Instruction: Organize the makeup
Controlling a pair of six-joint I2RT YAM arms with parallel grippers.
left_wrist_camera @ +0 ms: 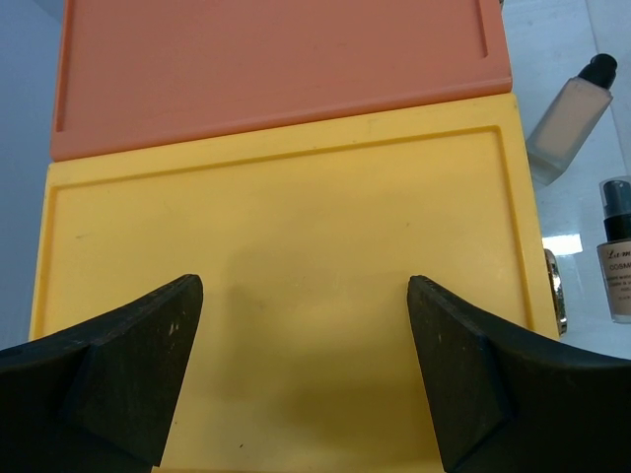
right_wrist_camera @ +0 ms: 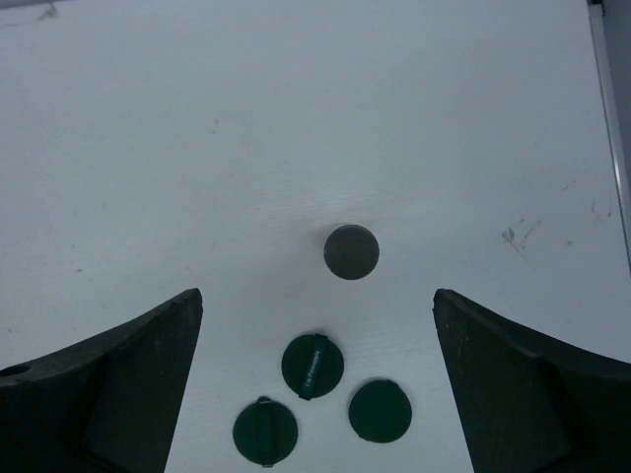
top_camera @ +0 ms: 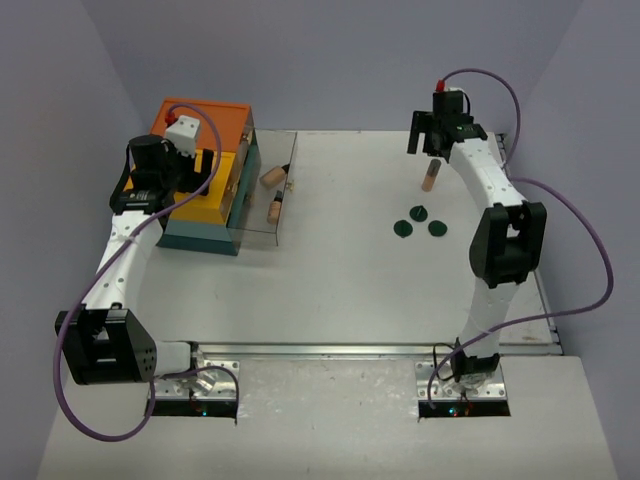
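Observation:
A tan bottle [top_camera: 429, 177] stands upright on the white table at the far right; in the right wrist view only its dark round cap [right_wrist_camera: 351, 251] shows, from above. My right gripper [top_camera: 425, 140] [right_wrist_camera: 317, 296] hangs open above it, touching nothing. Three dark green discs [top_camera: 419, 212] [right_wrist_camera: 313, 365] lie flat in a cluster just nearer than the bottle. Two more tan bottles [top_camera: 272, 177] [left_wrist_camera: 570, 113] lie in a clear tray [top_camera: 255, 215] beside the drawer box. My left gripper [top_camera: 200, 165] [left_wrist_camera: 306, 286] is open and empty over the box's yellow level [left_wrist_camera: 296, 227].
The orange-yellow-teal drawer box [top_camera: 210, 120] stands at the far left, with its orange level [left_wrist_camera: 276, 69] beyond the yellow one. The table's right edge [right_wrist_camera: 611, 128] runs close to the standing bottle.

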